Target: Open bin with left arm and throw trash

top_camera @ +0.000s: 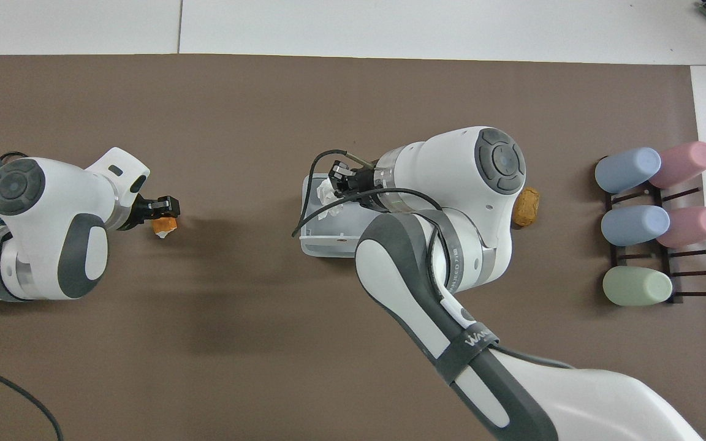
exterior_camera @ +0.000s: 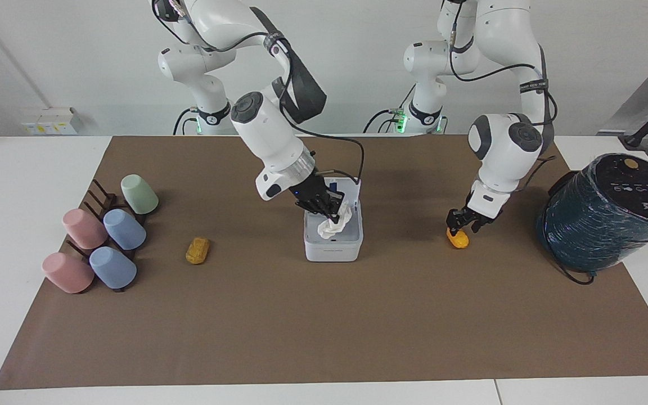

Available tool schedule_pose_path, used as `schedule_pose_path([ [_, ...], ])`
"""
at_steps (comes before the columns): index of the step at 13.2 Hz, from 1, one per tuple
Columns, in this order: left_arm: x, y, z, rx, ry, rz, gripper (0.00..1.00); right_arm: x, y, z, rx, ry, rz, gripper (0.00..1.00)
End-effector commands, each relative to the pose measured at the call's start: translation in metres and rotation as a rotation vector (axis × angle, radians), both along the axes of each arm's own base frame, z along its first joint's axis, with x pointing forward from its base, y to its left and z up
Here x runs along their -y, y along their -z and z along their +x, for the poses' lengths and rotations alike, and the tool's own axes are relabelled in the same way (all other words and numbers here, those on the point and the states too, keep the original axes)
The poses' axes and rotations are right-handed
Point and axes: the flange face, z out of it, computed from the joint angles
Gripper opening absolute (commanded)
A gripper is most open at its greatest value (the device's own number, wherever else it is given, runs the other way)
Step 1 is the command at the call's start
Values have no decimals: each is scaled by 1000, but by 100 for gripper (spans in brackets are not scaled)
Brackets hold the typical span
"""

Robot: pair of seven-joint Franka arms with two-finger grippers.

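Note:
The white bin (exterior_camera: 333, 247) stands mid-mat with its lid up; it also shows in the overhead view (top_camera: 322, 240). My right gripper (exterior_camera: 328, 209) is shut on the crumpled white tissue (exterior_camera: 336, 223) and holds it over the bin's open top; the overhead view shows the same gripper (top_camera: 337, 182) and tissue (top_camera: 327, 193). My left gripper (exterior_camera: 462, 223) is open, low over the orange lump (exterior_camera: 458, 240), fingers at its top; in the overhead view that gripper (top_camera: 166, 207) covers most of the lump (top_camera: 163, 226). The brownish-yellow lump (exterior_camera: 197, 250) lies on the mat toward the right arm's end.
A large dark teal wrapped cylinder (exterior_camera: 605, 214) stands at the left arm's end of the mat. Several pastel cups (exterior_camera: 104, 242) lie on a dark rack at the right arm's end, also in the overhead view (top_camera: 653, 220).

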Motion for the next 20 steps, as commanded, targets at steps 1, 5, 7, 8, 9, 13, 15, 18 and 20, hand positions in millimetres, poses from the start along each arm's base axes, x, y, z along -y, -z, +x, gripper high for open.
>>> schedule_pose_path([
  [1,-1,14,-1,10,-29,9,66,1,5,-6,-37,24,14,21],
  [5,2,14,2,21,-30,8,36,-1,1,-5,-28,19,13,100],
  [7,3,11,4,23,-29,7,13,8,-16,-3,-2,17,13,100],
  [8,3,10,5,23,-29,6,4,16,-27,0,14,17,8,100],
  [9,5,3,10,29,-26,5,0,26,-36,3,49,4,-27,100],
  [13,31,-52,49,-22,-75,0,0,106,-49,39,240,-139,-346,100],
  [15,79,-84,54,-53,-118,-4,0,155,-41,48,247,-238,-430,100],
  [18,161,-121,50,-51,-198,-29,0,229,-9,48,192,-358,-558,100],
  [20,213,-123,37,-49,-271,-50,0,258,26,35,136,-411,-572,100],
])
